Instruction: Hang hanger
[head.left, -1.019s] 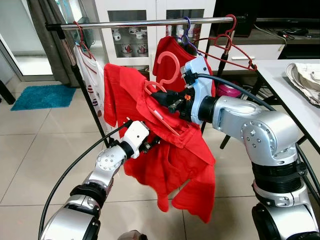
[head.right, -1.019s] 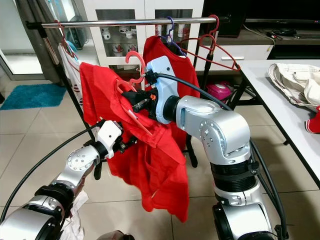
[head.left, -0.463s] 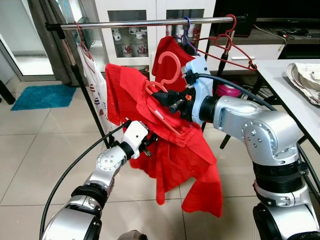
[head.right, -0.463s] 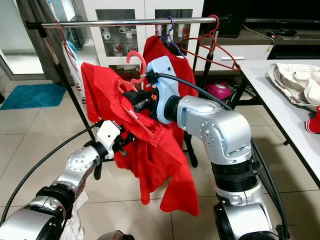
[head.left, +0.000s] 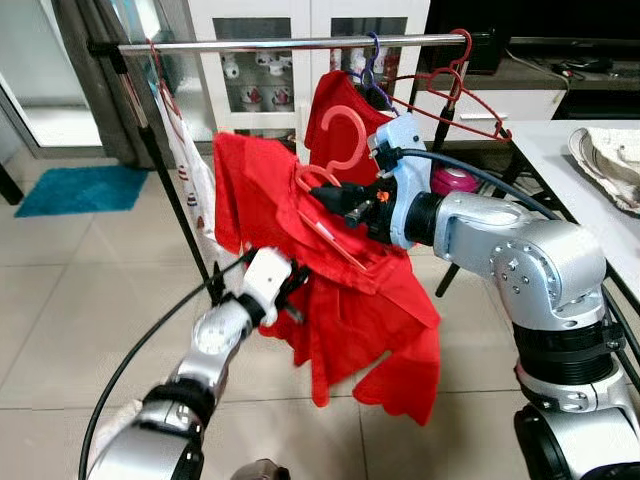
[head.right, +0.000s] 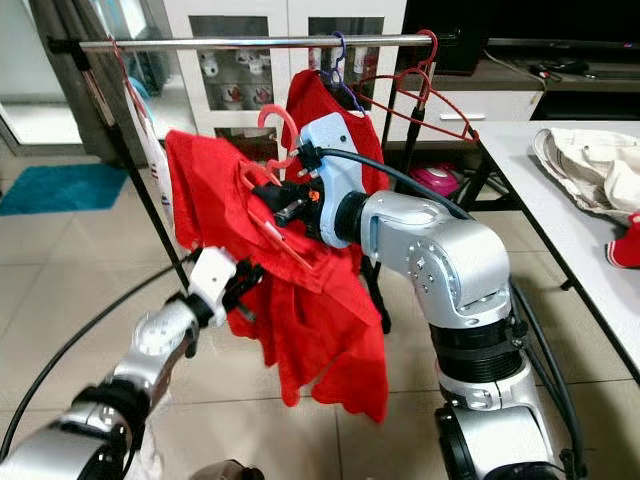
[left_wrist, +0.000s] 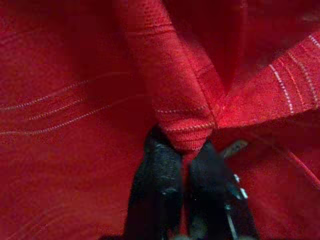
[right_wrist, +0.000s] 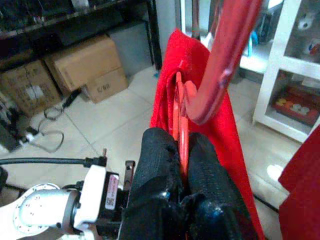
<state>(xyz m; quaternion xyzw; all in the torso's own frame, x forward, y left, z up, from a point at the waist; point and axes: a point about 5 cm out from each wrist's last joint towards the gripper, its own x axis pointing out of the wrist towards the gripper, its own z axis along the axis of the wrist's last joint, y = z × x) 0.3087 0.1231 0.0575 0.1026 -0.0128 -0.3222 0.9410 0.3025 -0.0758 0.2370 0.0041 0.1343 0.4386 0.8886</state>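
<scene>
A clothes rail (head.left: 290, 44) runs across the top, with a white garment (head.left: 190, 170) hanging at its left end. Below it, the left gripper (left_wrist: 182, 170) is closed, pinching a fold of a red shirt (head.left: 350, 310). The shirt drapes from a red hanger (head.left: 335, 150), held up in front of the rail with its hook just below the bar. The right gripper (right_wrist: 180, 165) is clamped on the hanger's plastic frame. Further right, another red shirt (head.left: 335, 105) and empty hangers (head.left: 455, 95) hang on the rail, beside a white table (head.left: 585, 190).
</scene>
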